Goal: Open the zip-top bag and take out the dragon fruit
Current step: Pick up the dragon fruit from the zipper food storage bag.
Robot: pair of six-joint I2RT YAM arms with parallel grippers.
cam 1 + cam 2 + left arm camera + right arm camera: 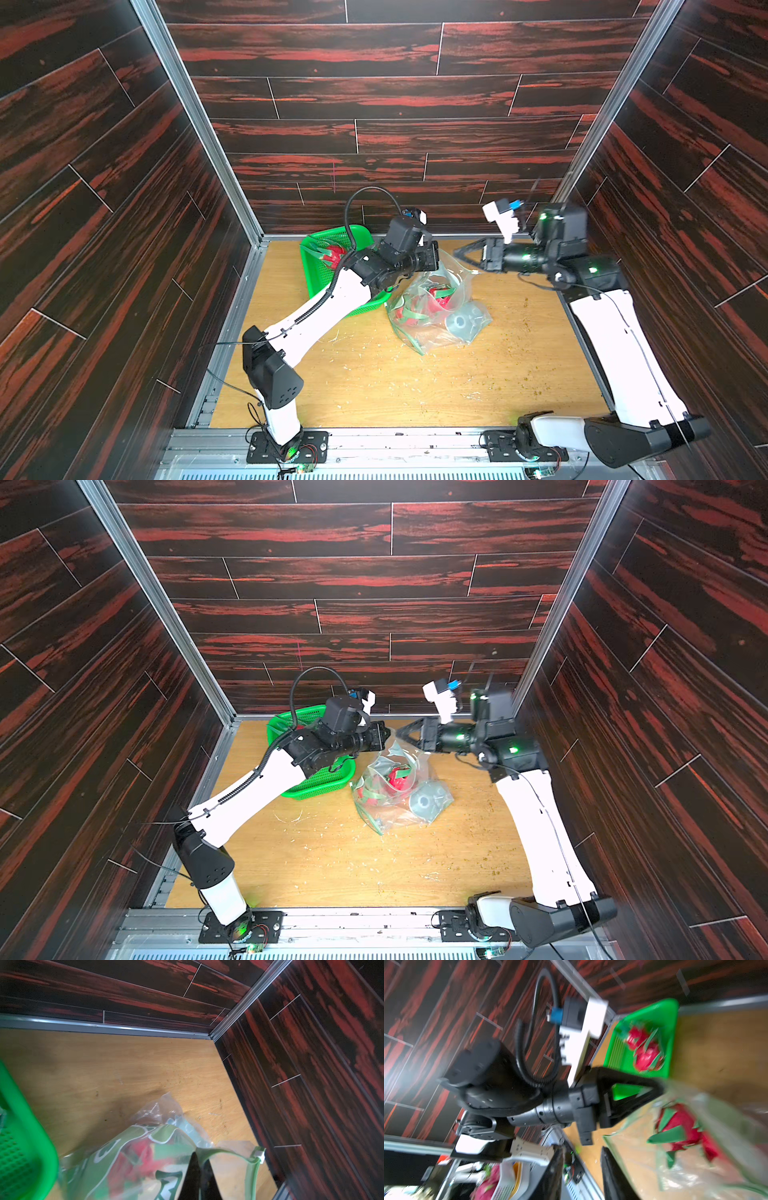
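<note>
The clear zip-top bag [432, 328] with green print stands on the wooden table, its mouth lifted. My left gripper [197, 1157] is shut on the bag's green zip rim [228, 1152]; the same pinch shows from outside in the right wrist view [658, 1086]. A white slider [259, 1154] sits at the rim's end. Red-pink dragon fruit [436, 299] [683, 1126] lies inside the bag. Two more dragon fruits [645, 1051] lie in the green basket [320, 270]. My right gripper [583, 1167] hovers open beside the bag's mouth [461, 255], with nothing between its fingers.
A grey round part [461, 322] lies in the bag's bottom. The basket [320, 783] stands at the back left, under my left arm. Dark wood-patterned walls close in on three sides. Crumbs and shavings [498, 374] are scattered over the table.
</note>
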